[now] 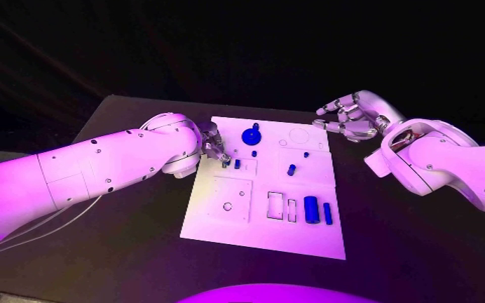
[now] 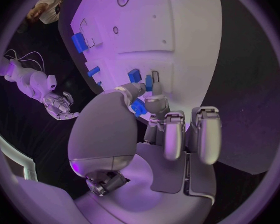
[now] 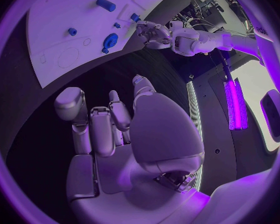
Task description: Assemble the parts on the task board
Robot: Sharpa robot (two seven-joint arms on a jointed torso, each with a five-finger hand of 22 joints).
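Observation:
The white task board [image 1: 265,229] lies mid-table. My left hand [image 1: 214,150] is at the board's upper left edge; in the left wrist view its thumb and a finger pinch a small blue part [image 2: 139,107], just beside one more small blue part [image 2: 135,75] standing in the board. A round blue part [image 1: 251,135] stands to the hand's right, and a small blue part [image 1: 291,170] further along. Two blue cylinders [image 1: 311,210] lie near the board's right edge. My right hand [image 1: 349,122] hovers off the board's upper right corner, fingers apart and holding nothing.
The board has a raised square plate with a hole [image 1: 228,200] at its lower left and rectangular slots [image 1: 275,205] beside the cylinders. Black table [image 1: 121,261] surrounds the board on all sides. My left forearm [image 1: 101,166] lies over the table's left part.

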